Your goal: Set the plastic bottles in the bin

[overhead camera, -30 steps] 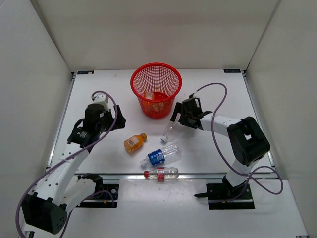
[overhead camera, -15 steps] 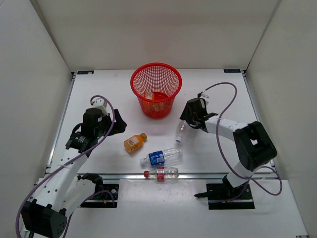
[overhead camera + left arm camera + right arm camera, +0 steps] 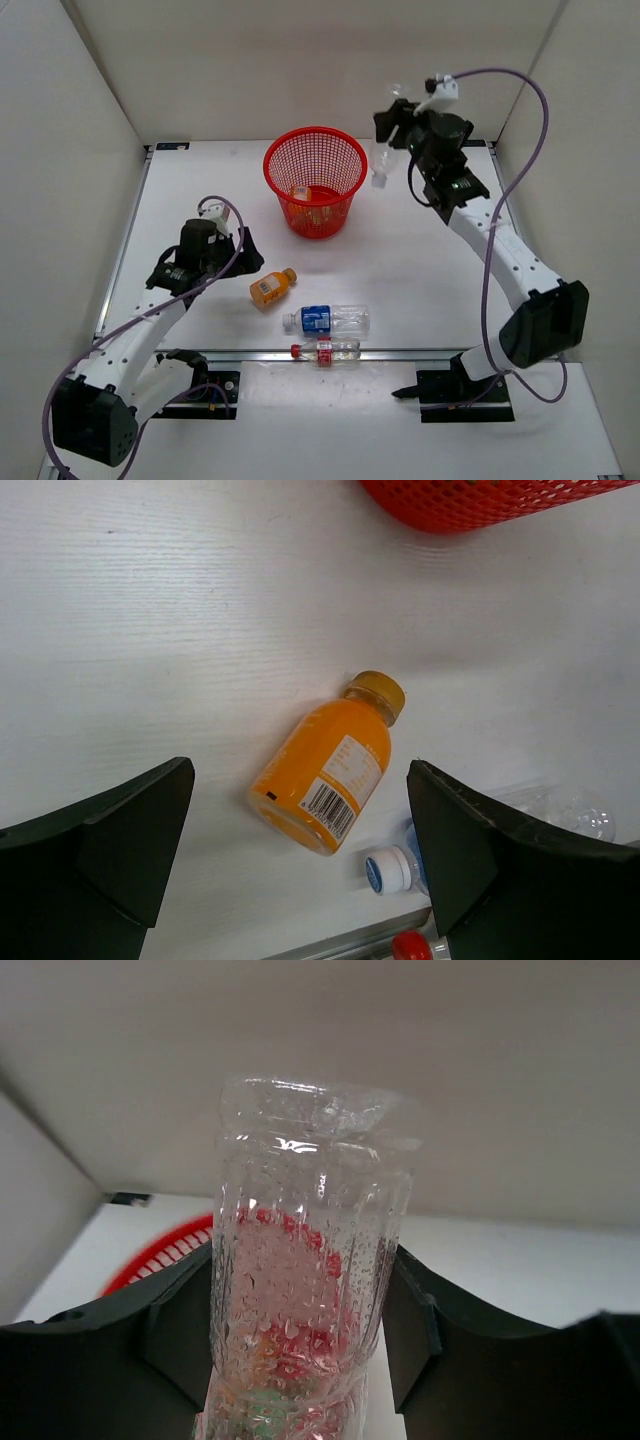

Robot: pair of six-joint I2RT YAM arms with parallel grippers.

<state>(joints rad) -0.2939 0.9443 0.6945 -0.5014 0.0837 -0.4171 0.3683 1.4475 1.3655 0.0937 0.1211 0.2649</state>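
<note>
Since a second ago my right arm (image 3: 470, 200) has swung up from low over the desk (image 3: 430, 280) to high near the back wall, lifting the plain clear bottle (image 3: 381, 162) clear of the surface. My right jaws are clamped on that bottle, one on each side of its ribbed, droplet-covered body, as the right wrist view shows. From above it hangs in the air just right of the rim of the red bin (image 3: 275, 150), not over the opening. One orange bottle (image 3: 300, 192) already lies inside the bin. My left arm (image 3: 200, 250) has edged a little closer to the other orange bottle (image 3: 330, 780), which lies on its side on the desk, cap pointing towards the bin. My left jaws stand wide apart above it, touching nothing. Nearer my bases the blue-labelled bottle (image 3: 325, 320) lies on its side, and the red-capped bottle (image 3: 325, 350) lies just beyond it at the desk's front edge.
</note>
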